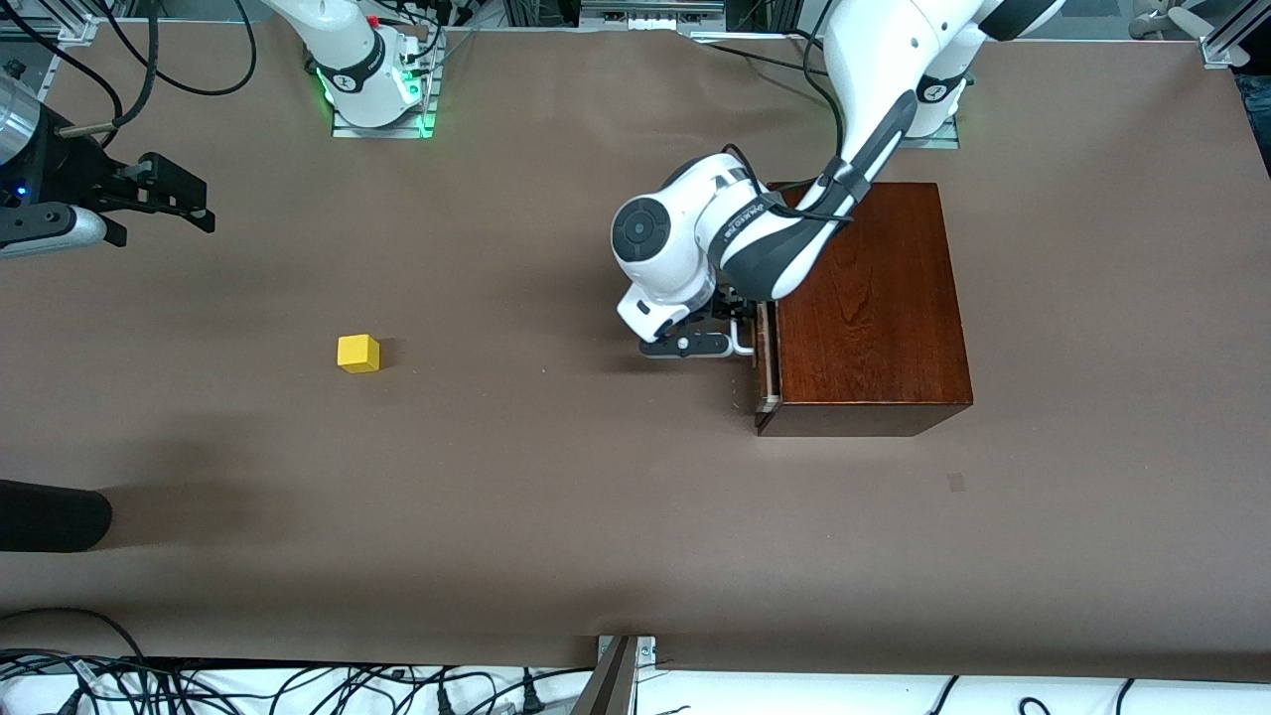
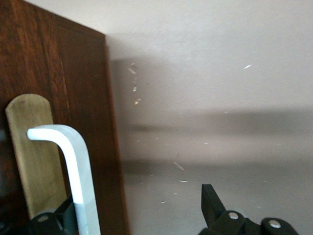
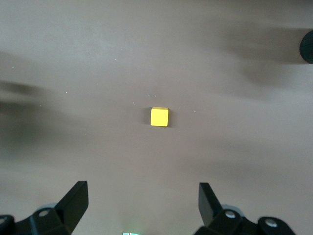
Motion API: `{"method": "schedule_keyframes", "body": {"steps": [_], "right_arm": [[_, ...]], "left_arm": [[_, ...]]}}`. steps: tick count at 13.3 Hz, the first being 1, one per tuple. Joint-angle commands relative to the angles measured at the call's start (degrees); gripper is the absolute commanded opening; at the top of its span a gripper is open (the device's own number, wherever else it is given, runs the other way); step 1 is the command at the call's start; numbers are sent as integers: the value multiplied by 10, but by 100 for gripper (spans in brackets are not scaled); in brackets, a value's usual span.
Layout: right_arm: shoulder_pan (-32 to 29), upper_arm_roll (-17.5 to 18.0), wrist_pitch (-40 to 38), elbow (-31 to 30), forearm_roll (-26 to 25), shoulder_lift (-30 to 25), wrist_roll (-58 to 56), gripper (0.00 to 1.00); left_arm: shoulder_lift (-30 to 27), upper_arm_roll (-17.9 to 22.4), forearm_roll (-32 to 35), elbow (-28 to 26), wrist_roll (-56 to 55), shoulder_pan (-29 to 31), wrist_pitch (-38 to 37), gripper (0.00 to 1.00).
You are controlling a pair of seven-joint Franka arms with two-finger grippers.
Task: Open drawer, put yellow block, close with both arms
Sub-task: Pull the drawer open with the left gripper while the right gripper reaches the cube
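Note:
The dark-brown wooden box point(image 1: 874, 308) stands toward the left arm's end of the table. Its drawer front point(image 1: 765, 362) stands out a sliver, with a pale edge showing. My left gripper point(image 1: 737, 336) is at the white handle point(image 1: 744, 343). In the left wrist view the gripper point(image 2: 137, 201) is open, with the handle point(image 2: 78, 171) just inside one finger point(image 2: 61, 218) against the drawer front point(image 2: 83, 98). The yellow block point(image 1: 358, 353) lies on the table toward the right arm's end. My right gripper point(image 1: 184, 199) is open and empty in the air, with the block point(image 3: 159, 116) ahead of its fingers point(image 3: 74, 198).
A black rounded object point(image 1: 50, 516) lies at the table's edge near the front camera, toward the right arm's end; it also shows in the right wrist view point(image 3: 307, 46). Cables run along the table's edges. Brown tabletop point(image 1: 556, 447) stretches between block and box.

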Motion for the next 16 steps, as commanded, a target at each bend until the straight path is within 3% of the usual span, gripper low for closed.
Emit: {"method": "schedule_keyframes", "body": {"steps": [1,6,10,12,16], "right_arm": [[0,-6,-8,13,10,4,-1,100],[-1,-4,-11,12,10,5,-1,100],[1,-2,-19,4,3,11,1,100],[1,-2,-7,3,5,42,3,100],[1,-2,96,-59,10,86,5,100]], "left_arm": [[6,-3,-10,3,-9,-15,74,100],[28,-3,-77,6,-9,-43,199,100],[33,-2,-68,11,-7,-56,201,100],[33,3,-62,9,-6,-63,196,100],[33,7,-33,10,-5,-75,177,100]]}}
